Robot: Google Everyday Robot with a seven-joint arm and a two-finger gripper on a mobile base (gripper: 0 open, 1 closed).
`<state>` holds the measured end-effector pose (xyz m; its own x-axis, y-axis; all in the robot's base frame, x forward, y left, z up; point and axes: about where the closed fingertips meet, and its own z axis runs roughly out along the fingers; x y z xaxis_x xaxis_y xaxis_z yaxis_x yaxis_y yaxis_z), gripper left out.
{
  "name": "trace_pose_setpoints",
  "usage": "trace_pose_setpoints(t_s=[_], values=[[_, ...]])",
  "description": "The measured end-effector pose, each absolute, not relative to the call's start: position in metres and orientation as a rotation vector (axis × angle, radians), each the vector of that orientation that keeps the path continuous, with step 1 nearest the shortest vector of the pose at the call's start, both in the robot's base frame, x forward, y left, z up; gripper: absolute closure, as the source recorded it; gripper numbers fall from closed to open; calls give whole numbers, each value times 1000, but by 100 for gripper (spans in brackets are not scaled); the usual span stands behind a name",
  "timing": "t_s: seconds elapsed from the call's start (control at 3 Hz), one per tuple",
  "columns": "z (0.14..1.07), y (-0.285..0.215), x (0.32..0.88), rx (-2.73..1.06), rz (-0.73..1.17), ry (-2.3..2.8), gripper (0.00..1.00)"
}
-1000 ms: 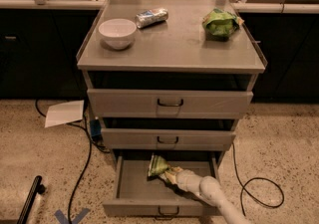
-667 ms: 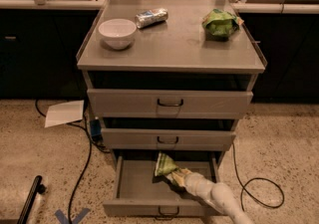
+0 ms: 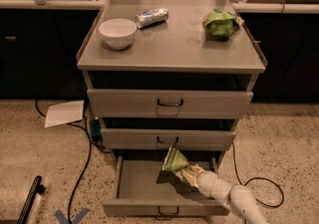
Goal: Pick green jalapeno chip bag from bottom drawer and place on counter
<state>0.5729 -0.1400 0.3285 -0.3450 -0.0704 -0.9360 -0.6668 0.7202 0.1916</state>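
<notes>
a grey metal cabinet with three drawers is seen from the front and a bit above. the bottom drawer (image 3: pixel 142 188) is pulled out. its floor is flat and plain, and its low front has one small dark wire handle (image 3: pixel 168 212).

the green jalapeno chip bag (image 3: pixel 174 159) is held up off the drawer floor, toward the back and right of the open drawer. its top tip is seen in front of the lower edge of the middle drawer (image 3: pixel 129 138). the bag is crinkly and shiny, pale green with a darker green end. a dark shadow is cast on the drawer floor under it.

the gripper (image 3: pixel 187 171) is found inside the open drawer, just below and to the right of the bag. its fingers are pinched tight on the bag's lower corner. the smooth, round white arm (image 3: pixel 234 200) is reached in from the bottom right.

the counter (image 3: pixel 174 51) is a flat, dull grey steel top with thin raised rims at the sides. three things are set on it, well apart: a smooth round white bowl (image 3: pixel 117 33) at the left, a silver-blue packet (image 3: pixel 152 17) shaped like a tube and laid on its side, and a puffy, crumpled lime-green bag (image 3: pixel 221 23) at the right.

a flat white sheet of paper (image 3: pixel 65 113) and a thin black cable (image 3: pixel 85 163) are seen on the speckled floor (image 3: pixel 284 138).
</notes>
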Motion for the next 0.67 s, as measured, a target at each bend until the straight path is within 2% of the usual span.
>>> trace_pose_setpoints(t_s=[0.67], values=[[344, -134, 566, -606, 685, 1809, 100]])
